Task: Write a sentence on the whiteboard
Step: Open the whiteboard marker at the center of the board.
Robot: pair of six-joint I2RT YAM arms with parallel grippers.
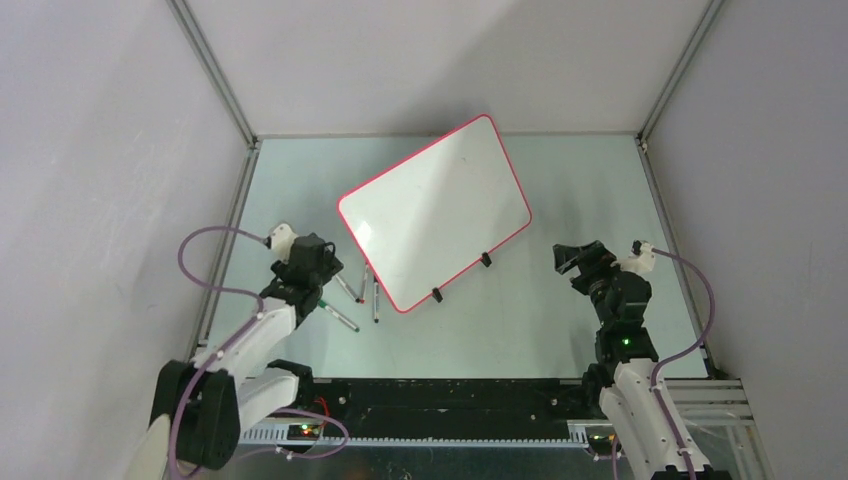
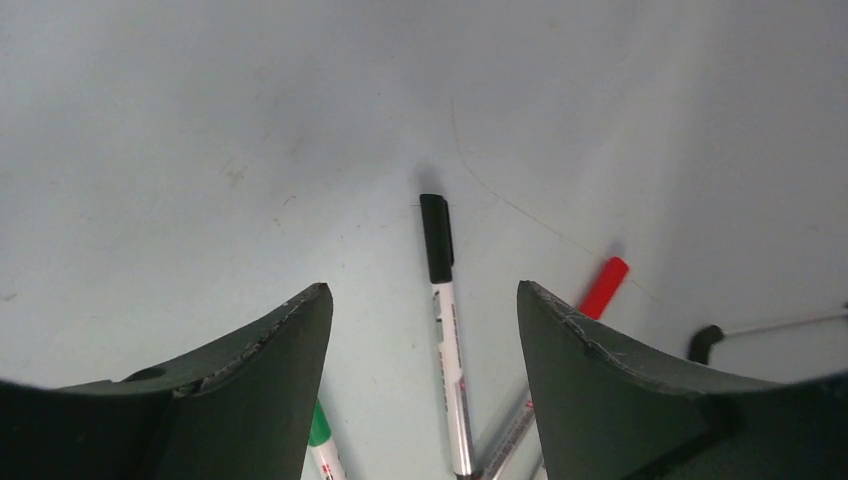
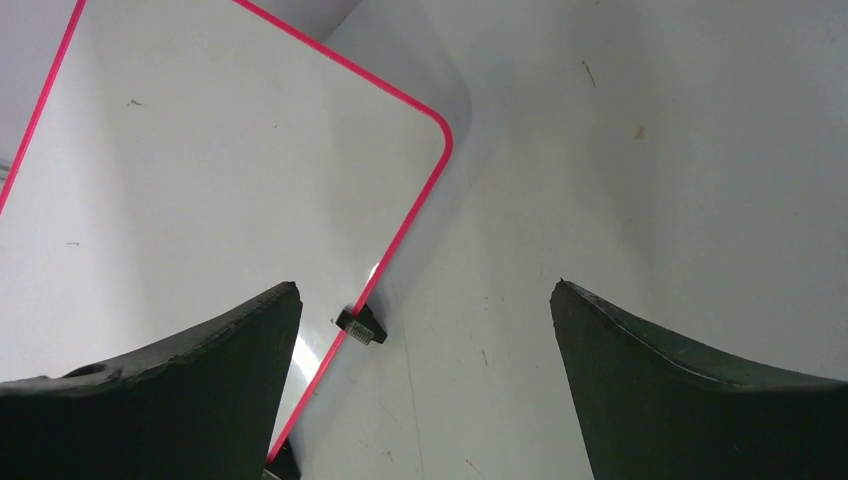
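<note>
Staging: whiteboard [image 1: 435, 210] lay skewed at mid-table, face blank, presenting a writing surface.
Markers [image 1: 355, 295]: clustered just beside its near-left corner, within the left arm's reach.
Left gripper [image 2: 422, 285]: angled down, jaws parted astride 1 black-capped marker [image 2: 437, 240], not touching it.
Right gripper [image 3: 425, 285]: hovered wide and empty near a clip foot [image 3: 360, 326].

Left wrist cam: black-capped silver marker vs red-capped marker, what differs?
Cap: the black-capped silver marker has a black cap, the red-capped marker a red one. Pose: the black-capped one runs nearly straight up the view, inside the gap of the left gripper; the red-capped one slants, partly hidden behind that gripper. Shared: both lie flat on the table, barrels converging low in view.
</note>
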